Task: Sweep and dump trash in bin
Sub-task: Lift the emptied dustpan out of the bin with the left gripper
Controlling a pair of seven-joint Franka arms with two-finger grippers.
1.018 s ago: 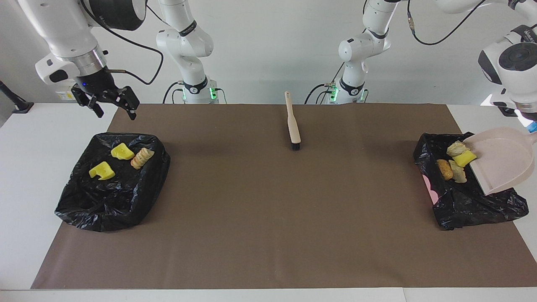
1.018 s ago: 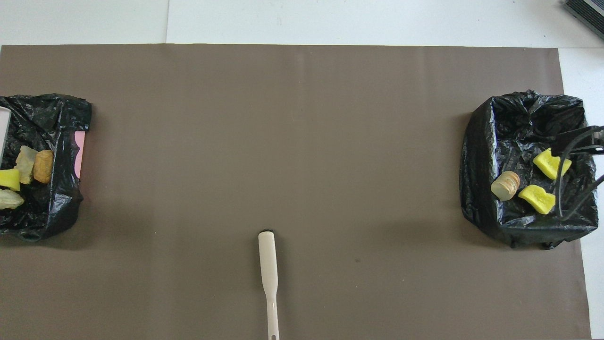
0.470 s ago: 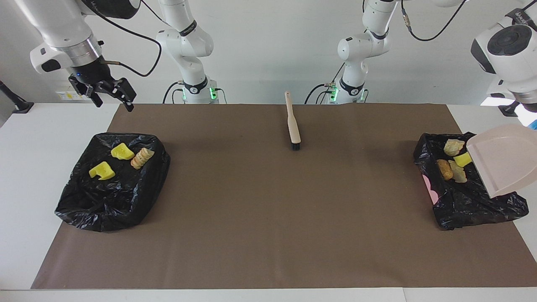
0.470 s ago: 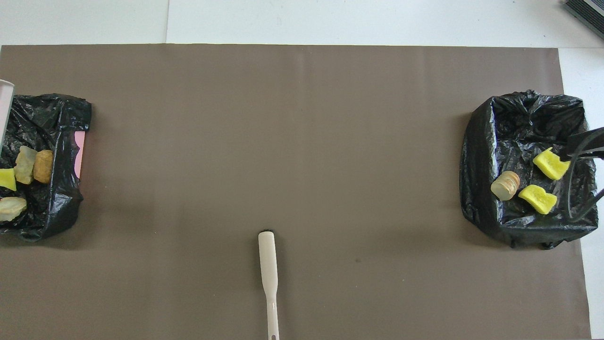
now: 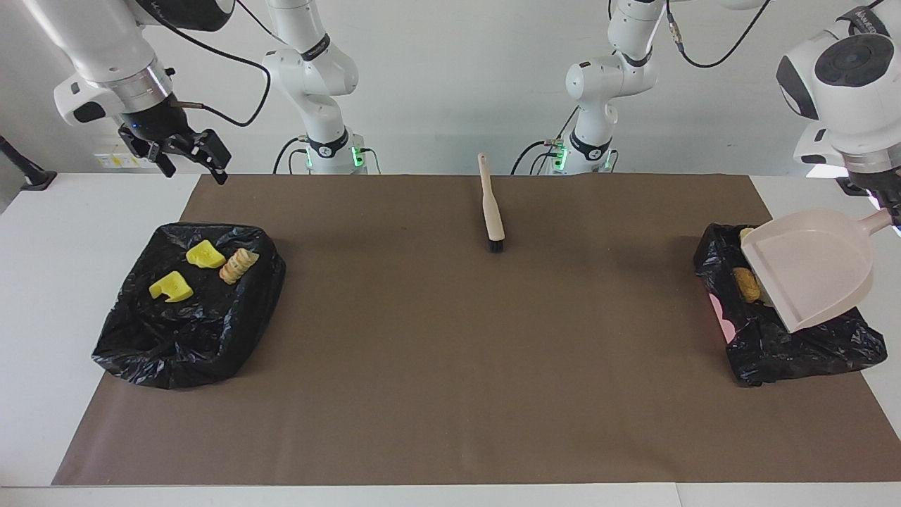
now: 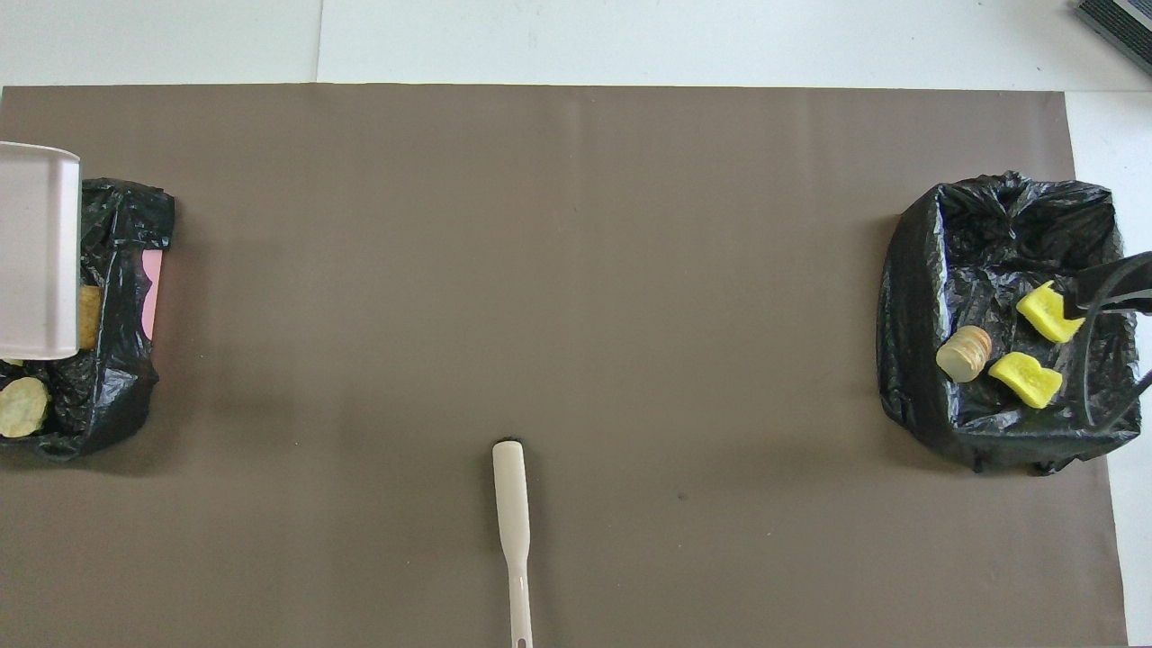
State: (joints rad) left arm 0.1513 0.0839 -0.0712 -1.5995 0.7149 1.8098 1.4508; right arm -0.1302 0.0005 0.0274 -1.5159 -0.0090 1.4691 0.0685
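Left hand (image 5: pixel 888 211), at right of frame, is clamped on the stiff, light dustpan (image 5: pixel 809 266) by its handle; right hand (image 5: pixel 184 158) is held wide.

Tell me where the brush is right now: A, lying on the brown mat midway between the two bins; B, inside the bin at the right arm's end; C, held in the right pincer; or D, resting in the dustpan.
A: the brush lies untouched on the brown mat midway between the two black-lined bins.
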